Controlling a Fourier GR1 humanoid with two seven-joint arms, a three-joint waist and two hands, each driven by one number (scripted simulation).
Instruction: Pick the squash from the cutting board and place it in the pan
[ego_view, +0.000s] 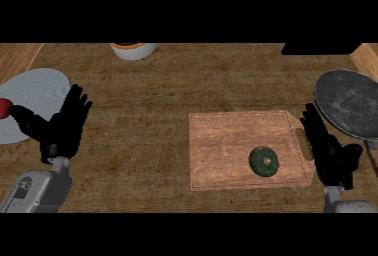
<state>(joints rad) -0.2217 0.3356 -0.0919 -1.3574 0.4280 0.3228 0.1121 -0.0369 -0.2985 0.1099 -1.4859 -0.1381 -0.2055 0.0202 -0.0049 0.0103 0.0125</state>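
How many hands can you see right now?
2. The left hand is open at the left, by the plate's right edge. The right hand is open at the board's right edge, beside the pan. Nothing suggests a hidden one.

**Brown counter (162, 80) fills the kitchen view**

The mottled, coarse-grained top spans the scene under soft, even light. Pale wood planking (18, 57) shows at its far left corner, a pale wood strip (367, 60) at its far right.
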